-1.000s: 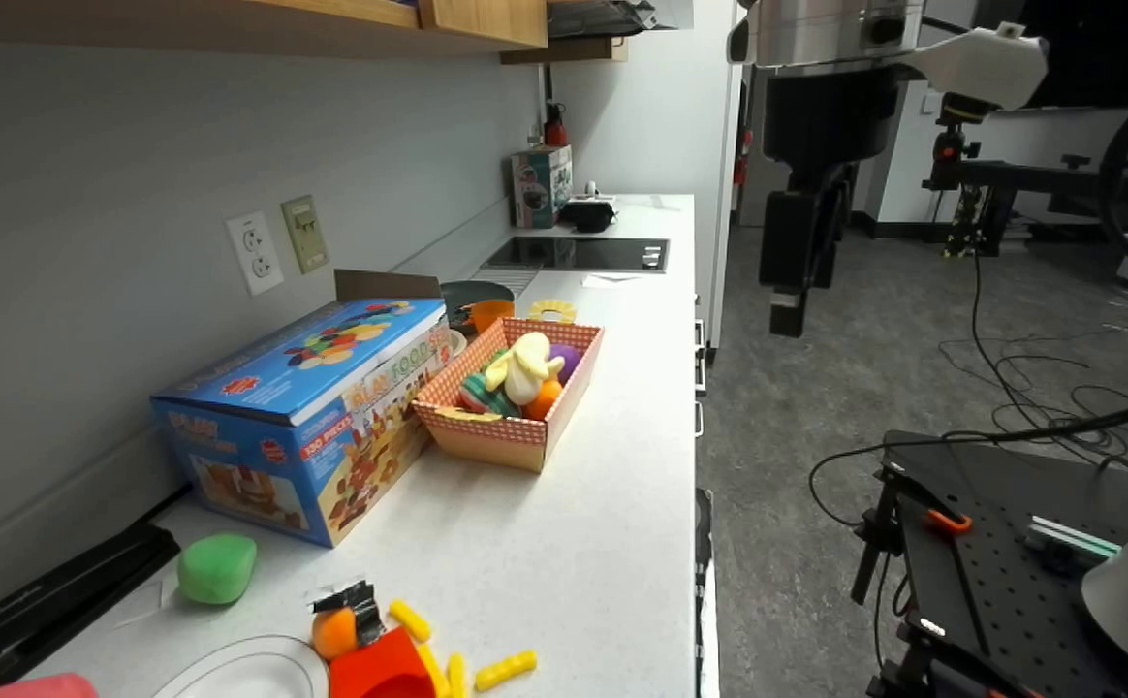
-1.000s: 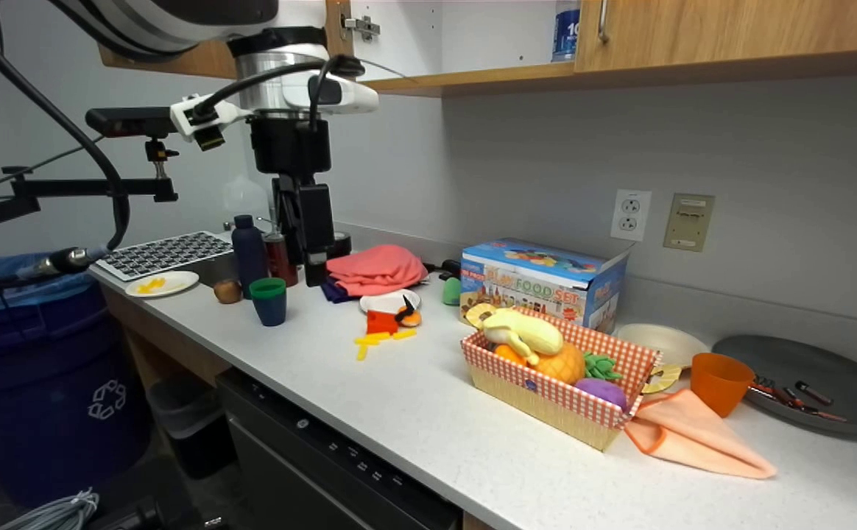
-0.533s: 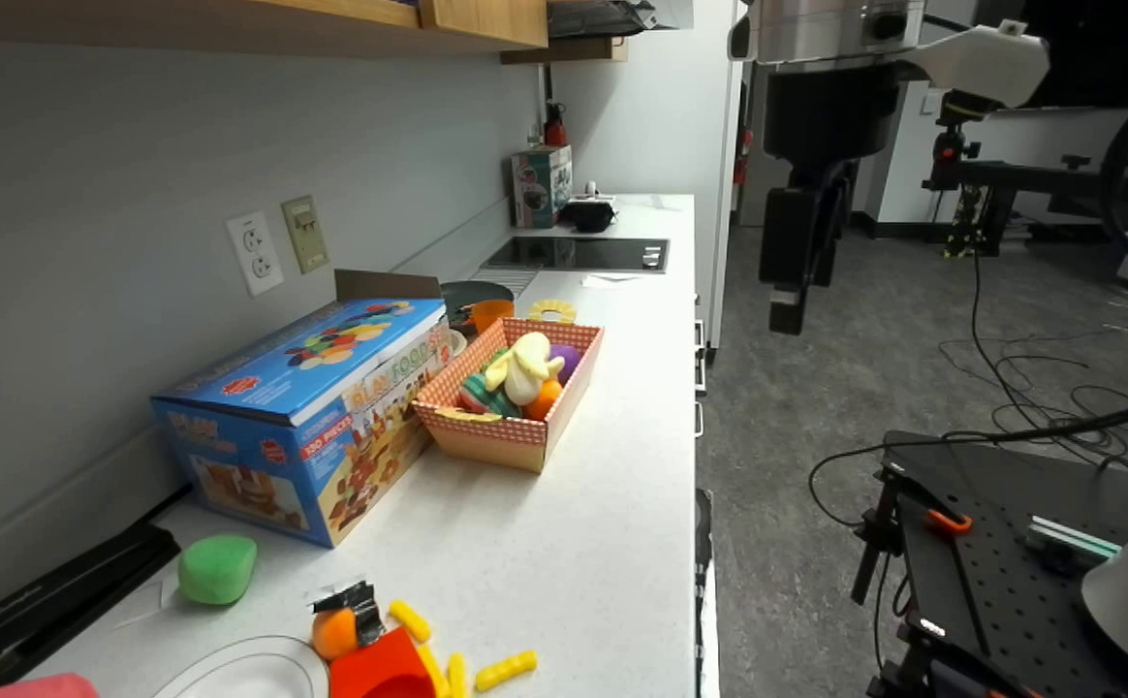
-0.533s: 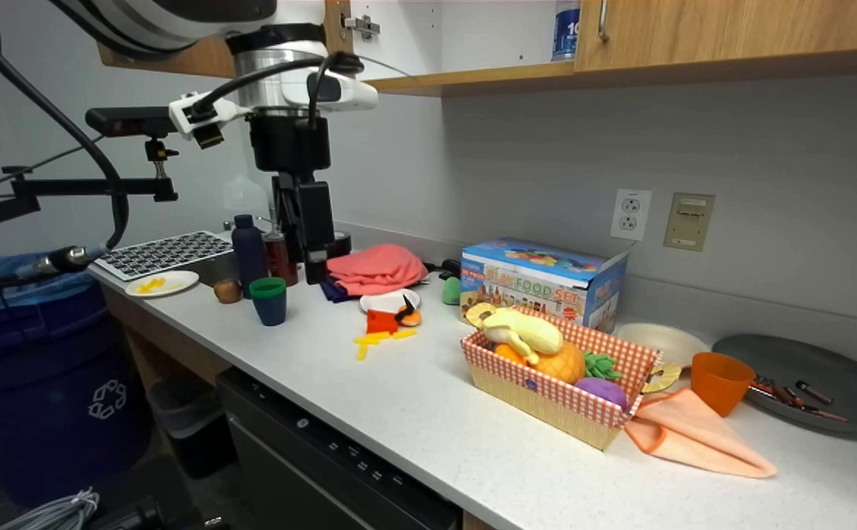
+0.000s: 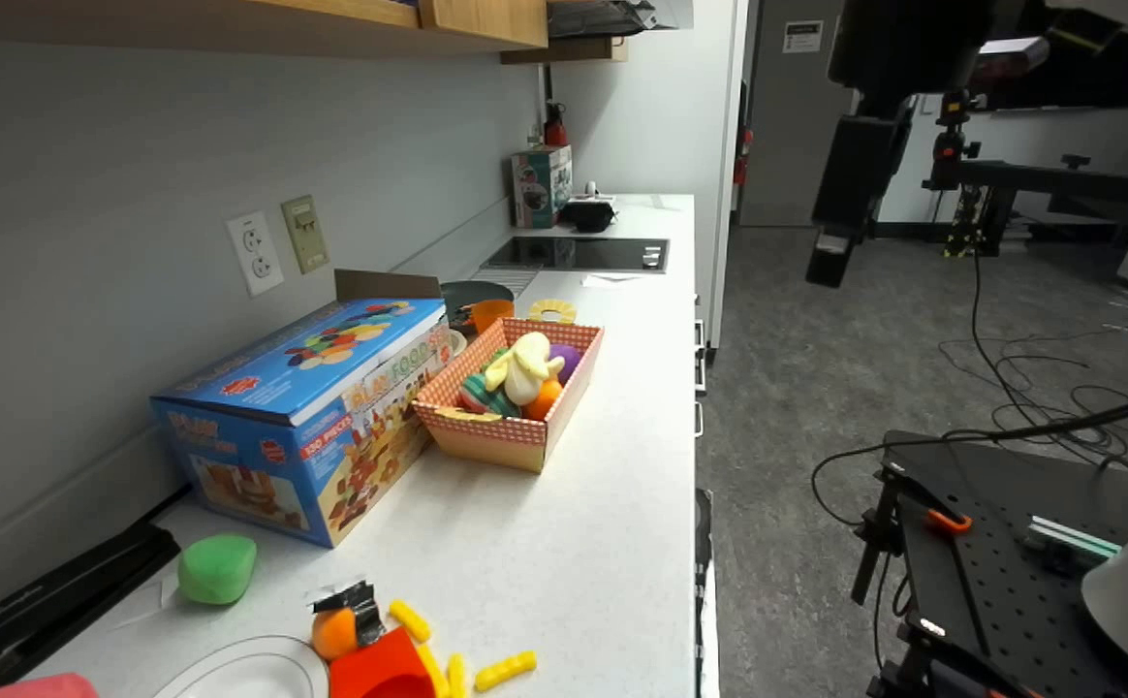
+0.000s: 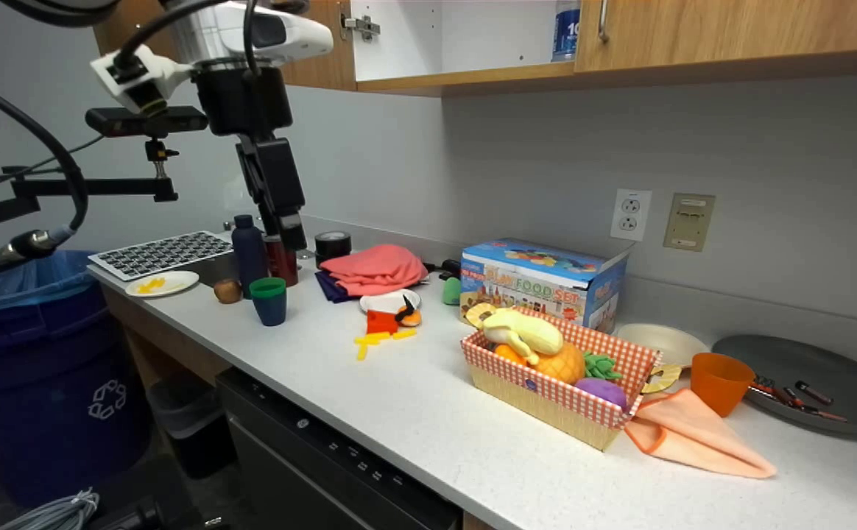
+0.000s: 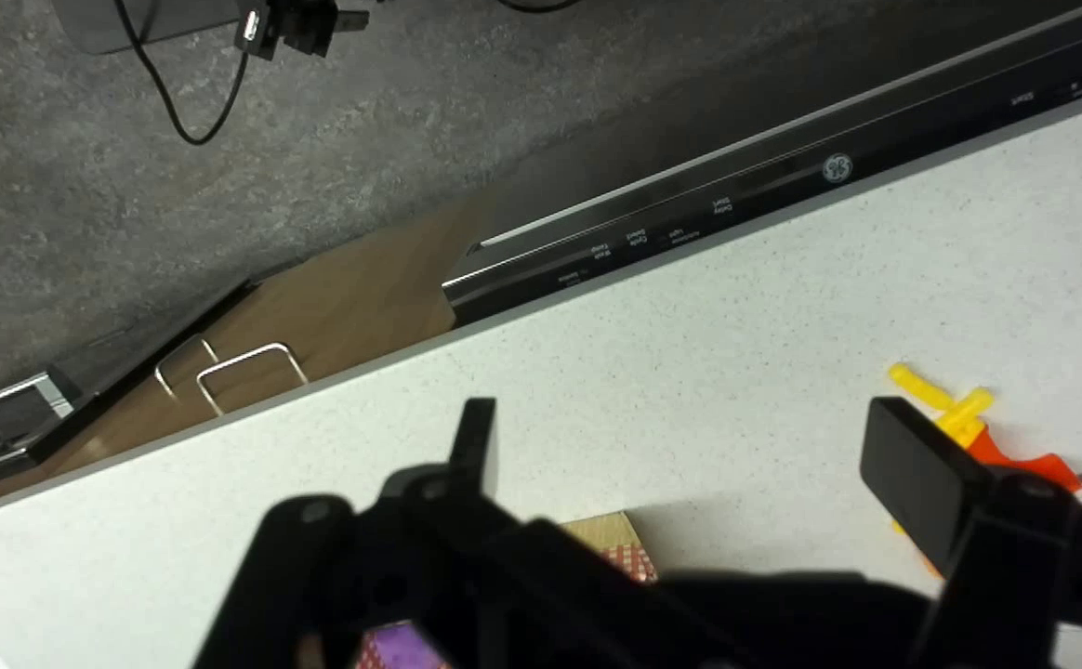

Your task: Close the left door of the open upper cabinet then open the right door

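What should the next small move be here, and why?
Probably raise the open, black two-fingered hand toward the free edge of the tan wooden left door, to reach its outer face for pushing. That door stands open, the flat tan wooden right door is shut, and the hand hangs empty, lower than the light tan wooden upper cabinet.

i count one checkered basket (image 6: 531, 403), one play food box (image 6: 528, 276), one orange cup (image 6: 719, 383), one cream dish (image 6: 660, 338) and one dark plate (image 6: 855, 383) on the right. farther left i get two white plates (image 6: 390, 300), four yellow sticks (image 5: 506, 670), one navy bottle (image 6: 249, 254) and two bins (image 6: 46, 375). the upper cabinet (image 6: 738, 33) shows me one handle (image 6: 603, 20), one hinge (image 6: 362, 28) and one blue-labelled bottle (image 6: 565, 33). my one gripper (image 7: 685, 441) has two fingers (image 7: 917, 483).
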